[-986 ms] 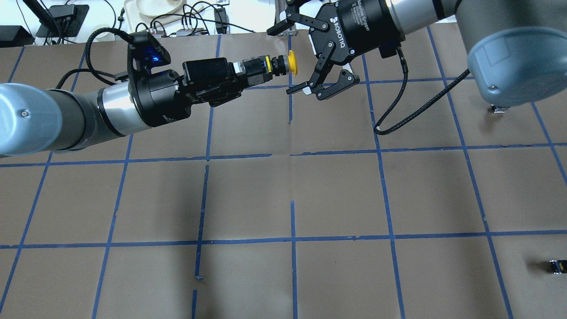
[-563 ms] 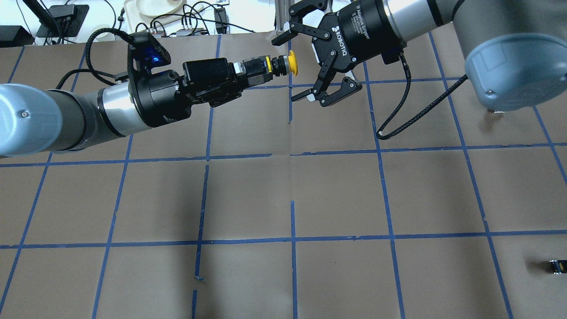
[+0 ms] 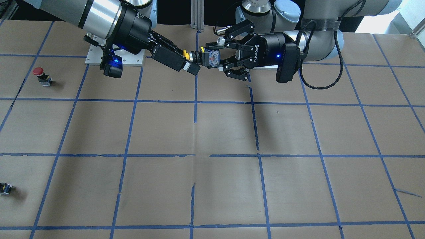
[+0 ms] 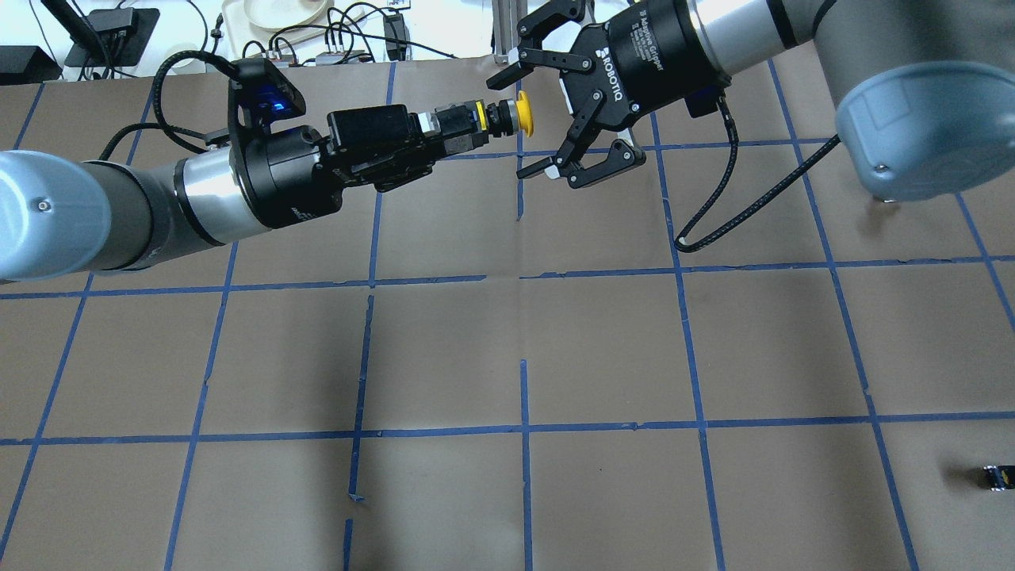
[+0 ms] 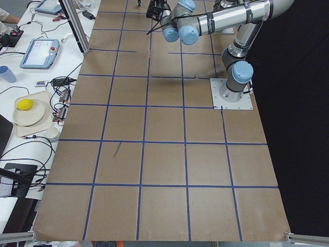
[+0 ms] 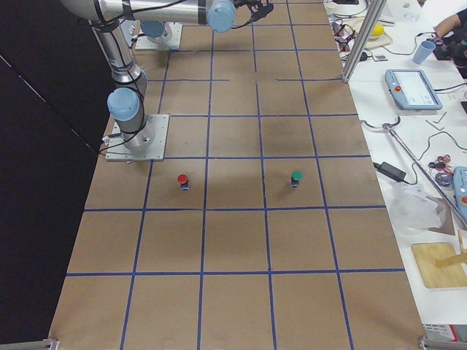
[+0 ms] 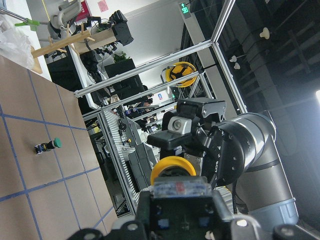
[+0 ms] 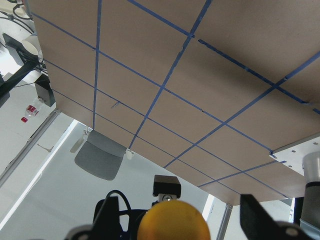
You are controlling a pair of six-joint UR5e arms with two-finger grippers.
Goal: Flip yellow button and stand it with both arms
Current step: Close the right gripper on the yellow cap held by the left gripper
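The yellow button point(image 4: 507, 115) hangs level above the table's far side. Its yellow cap point(image 4: 522, 111) points toward my right arm. My left gripper point(image 4: 464, 123) is shut on its black and grey body, also in the front-facing view point(image 3: 212, 58). My right gripper point(image 4: 515, 124) is open, one fingertip on each side of the cap without touching it. In the right wrist view the cap point(image 8: 173, 222) fills the bottom centre. In the left wrist view the cap point(image 7: 172, 167) sits in front of the right gripper.
A red-capped button point(image 3: 39, 74) stands on the brown paper toward my right side. A green-capped button point(image 6: 295, 178) stands farther out. Cables and a plate point(image 4: 277, 12) lie beyond the far edge.
My right gripper has shifted slightly and turned a little, and it stays open around the cap. My left gripper and the yellow button have not moved.
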